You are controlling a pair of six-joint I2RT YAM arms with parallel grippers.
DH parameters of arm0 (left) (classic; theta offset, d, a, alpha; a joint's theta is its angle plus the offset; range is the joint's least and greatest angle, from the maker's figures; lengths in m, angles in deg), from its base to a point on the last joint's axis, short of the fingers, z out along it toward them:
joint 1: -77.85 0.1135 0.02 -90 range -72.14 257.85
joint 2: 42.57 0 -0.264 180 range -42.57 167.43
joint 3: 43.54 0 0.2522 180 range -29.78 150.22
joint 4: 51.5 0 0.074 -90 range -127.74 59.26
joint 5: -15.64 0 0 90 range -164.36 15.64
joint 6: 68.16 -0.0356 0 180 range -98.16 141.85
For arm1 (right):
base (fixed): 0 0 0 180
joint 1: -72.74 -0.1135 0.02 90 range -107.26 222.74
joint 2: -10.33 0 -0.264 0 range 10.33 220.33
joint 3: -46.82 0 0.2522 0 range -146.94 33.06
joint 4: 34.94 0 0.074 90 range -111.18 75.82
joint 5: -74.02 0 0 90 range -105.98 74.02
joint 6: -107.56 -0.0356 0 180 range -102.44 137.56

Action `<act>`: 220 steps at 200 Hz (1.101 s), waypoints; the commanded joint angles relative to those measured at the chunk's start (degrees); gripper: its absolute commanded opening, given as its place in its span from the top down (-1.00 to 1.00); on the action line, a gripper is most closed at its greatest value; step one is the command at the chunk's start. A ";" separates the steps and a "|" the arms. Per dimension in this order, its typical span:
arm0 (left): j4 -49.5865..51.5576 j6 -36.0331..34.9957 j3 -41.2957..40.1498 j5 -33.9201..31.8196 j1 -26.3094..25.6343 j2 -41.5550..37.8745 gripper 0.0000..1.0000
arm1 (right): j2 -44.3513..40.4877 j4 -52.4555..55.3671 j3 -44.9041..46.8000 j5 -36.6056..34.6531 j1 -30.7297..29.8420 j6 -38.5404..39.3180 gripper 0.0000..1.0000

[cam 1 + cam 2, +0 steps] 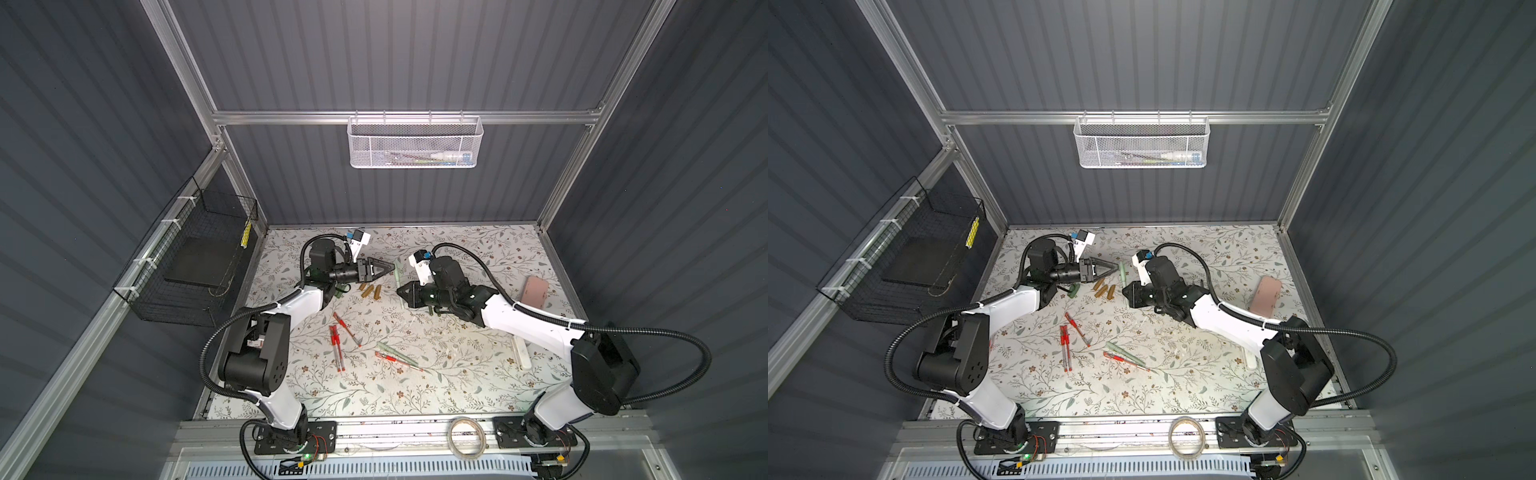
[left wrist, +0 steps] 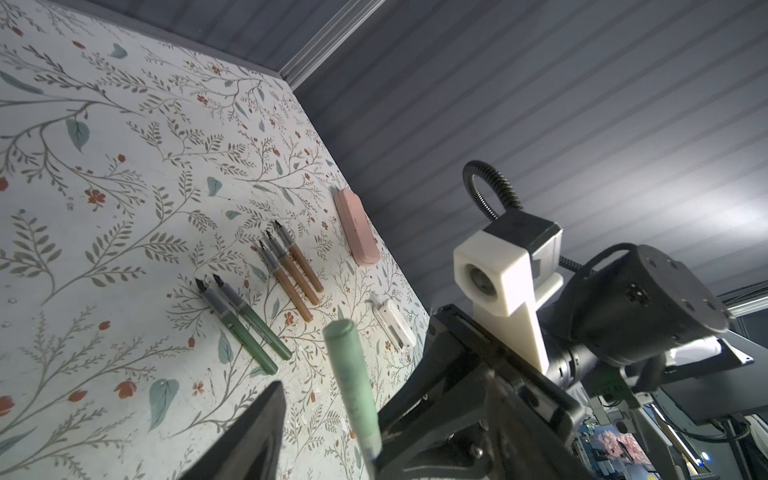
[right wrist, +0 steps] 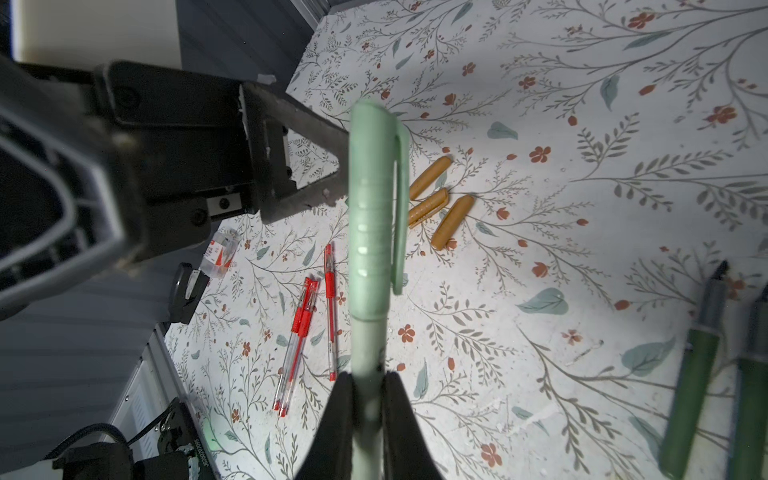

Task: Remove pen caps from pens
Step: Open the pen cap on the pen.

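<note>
My right gripper point(image 3: 368, 386) is shut on the barrel of a pale green pen point(image 3: 365, 332), which it holds off the table with the clipped cap point(image 3: 370, 199) on. My left gripper point(image 1: 388, 268) is open, its jaws on either side of the capped end. One finger point(image 2: 257, 428) stands clear of the pen point(image 2: 353, 382). Three gold-brown pen caps point(image 1: 370, 291) lie under the grippers. Uncapped gold-brown pens point(image 2: 291, 274) and uncapped dark green pens point(image 2: 245, 328) lie in rows. Capped red pens point(image 1: 336, 345) and a pale green pen point(image 1: 395, 353) lie mid-table.
A pink case point(image 1: 536, 291) and a white flat bar point(image 1: 523, 353) lie at the right of the table. A green cap point(image 1: 1073, 291) sits by the left arm. A black wire basket point(image 1: 195, 257) hangs on the left wall. A tape roll point(image 1: 465, 436) rests on the front rail.
</note>
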 commanded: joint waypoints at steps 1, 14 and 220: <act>2.93 -0.85 1.47 -2.56 -0.94 1.51 -0.48 | 1.38 4.44 -4.01 -3.89 -1.35 0.80 0.99; 4.89 -0.97 2.23 -3.33 -1.39 1.43 -0.40 | 2.43 7.38 -6.32 -5.35 -2.28 1.61 1.00; 7.06 -1.56 3.01 -3.62 -1.61 0.55 1.00 | 6.61 8.05 -10.10 -5.03 -3.05 4.38 0.32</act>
